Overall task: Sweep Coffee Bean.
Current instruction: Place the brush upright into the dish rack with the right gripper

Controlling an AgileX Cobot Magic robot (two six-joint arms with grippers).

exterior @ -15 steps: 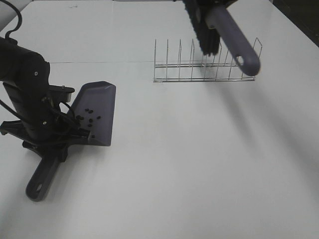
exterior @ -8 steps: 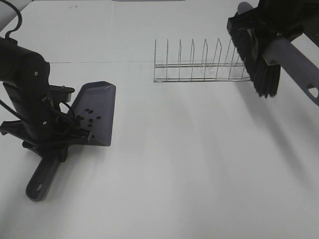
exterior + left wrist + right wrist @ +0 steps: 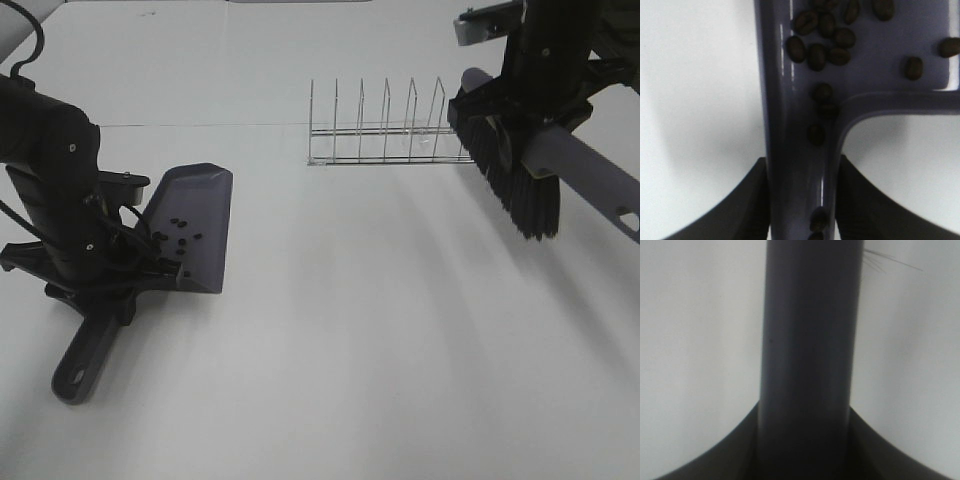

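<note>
A purple-grey dustpan [image 3: 195, 215] lies on the white table at the left, and several coffee beans [image 3: 179, 240] sit inside it. My left gripper [image 3: 112, 282] is shut on the dustpan's handle [image 3: 84, 360]. The left wrist view shows the coffee beans [image 3: 819, 49] gathered near the handle neck, with the left gripper [image 3: 802, 200] clamped on the handle. At the right, my right gripper [image 3: 541, 110] is shut on a brush handle [image 3: 590, 178]. The black bristles [image 3: 512, 180] hang above the table. In the right wrist view the brush handle [image 3: 807, 340] fills the right gripper [image 3: 805, 450].
A wire rack [image 3: 385, 135] with upright dividers stands at the back centre, just left of the brush. The white table [image 3: 380, 340] stretches between the dustpan and the brush.
The right arm has swung the brush from over the rack to its right end and lowered it, bristles now pointing down. The left arm and dustpan have not moved.
</note>
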